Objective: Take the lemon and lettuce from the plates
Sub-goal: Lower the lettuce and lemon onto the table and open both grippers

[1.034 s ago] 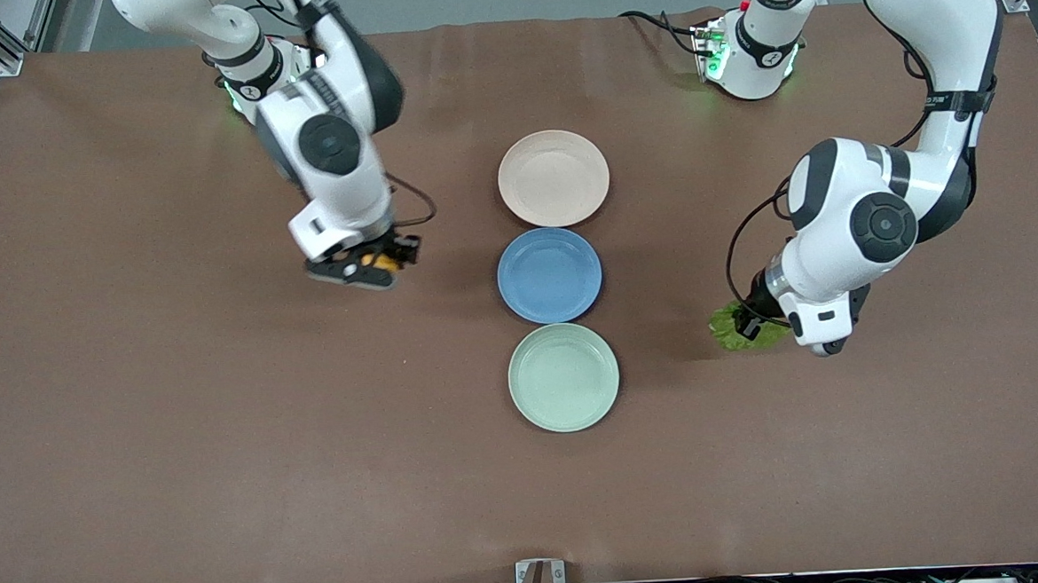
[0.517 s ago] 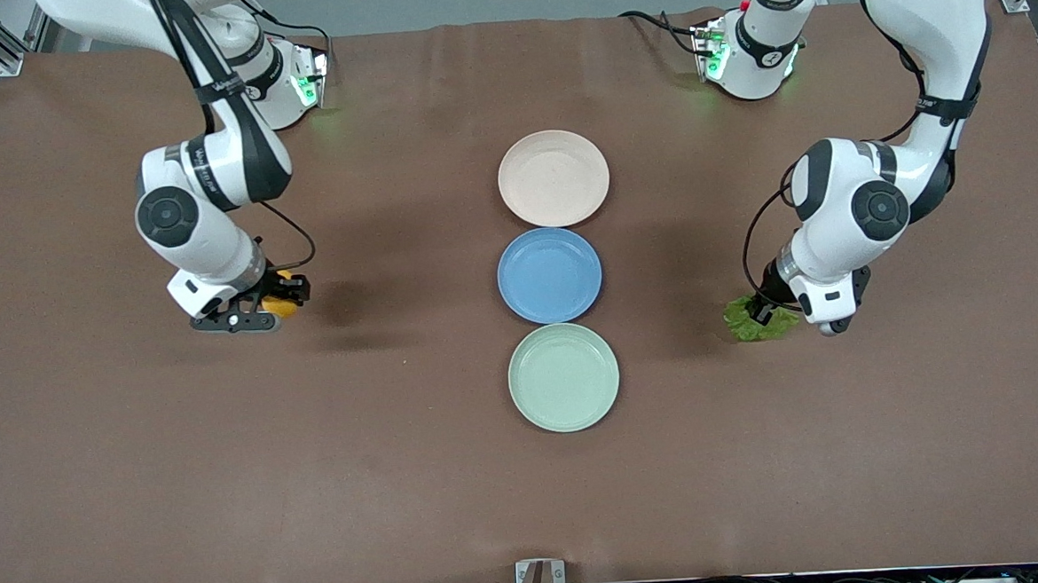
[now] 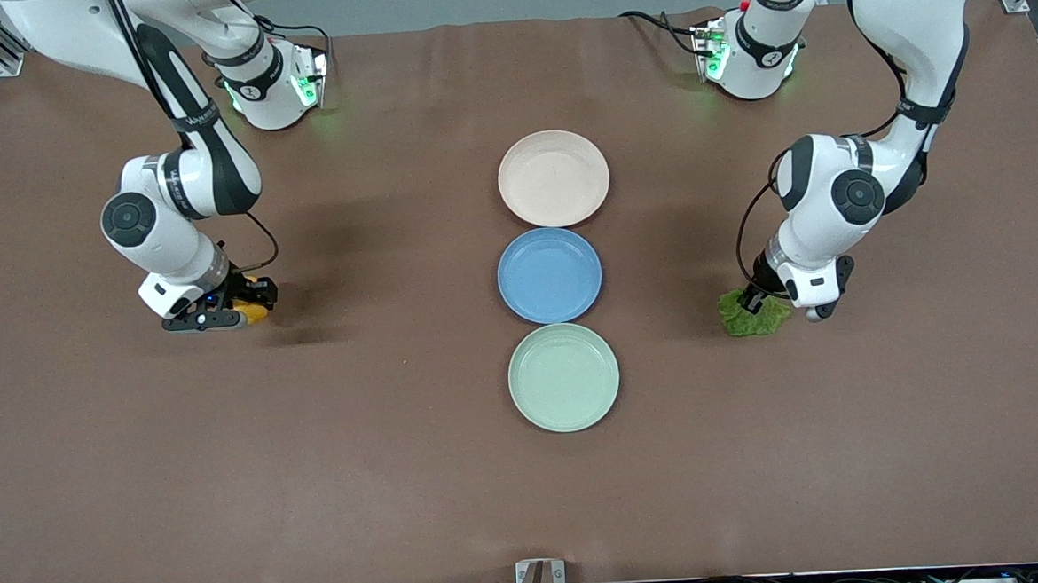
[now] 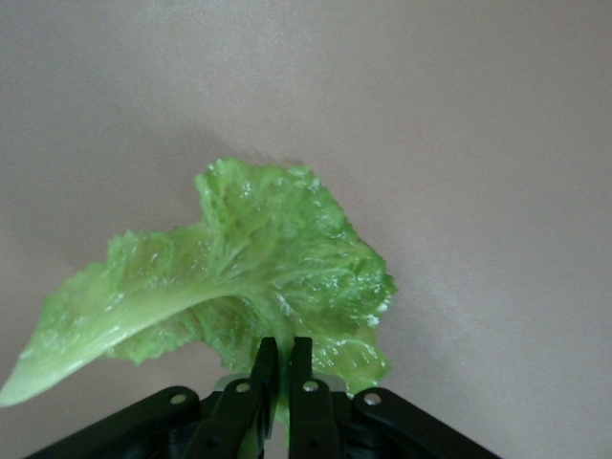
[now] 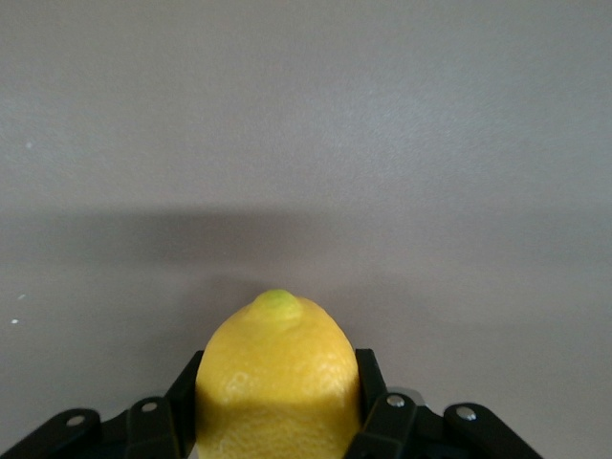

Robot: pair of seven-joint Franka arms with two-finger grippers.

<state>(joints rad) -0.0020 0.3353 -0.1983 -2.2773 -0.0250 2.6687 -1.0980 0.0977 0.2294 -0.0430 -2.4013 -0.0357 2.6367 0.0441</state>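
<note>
My right gripper (image 3: 240, 310) is shut on the yellow lemon (image 3: 255, 313) low over bare table toward the right arm's end; in the right wrist view the lemon (image 5: 277, 382) fills the space between the fingers. My left gripper (image 3: 755, 304) is shut on the crinkly green lettuce (image 3: 753, 316), low over the table toward the left arm's end; in the left wrist view the leaf (image 4: 229, 277) hangs from the closed fingertips (image 4: 266, 368). The beige-pink plate (image 3: 553, 178) and the mint green plate (image 3: 563, 377) lie empty mid-table.
A blue plate (image 3: 549, 275) lies empty between the two pale plates. The arms' bases (image 3: 750, 44) stand along the table edge farthest from the front camera. A small bracket (image 3: 538, 575) sits at the table's near edge.
The right gripper has carried the lemon away from the plates toward the right arm's end and lower. The left gripper has shifted slightly with the lettuce and come down closer to the table.
</note>
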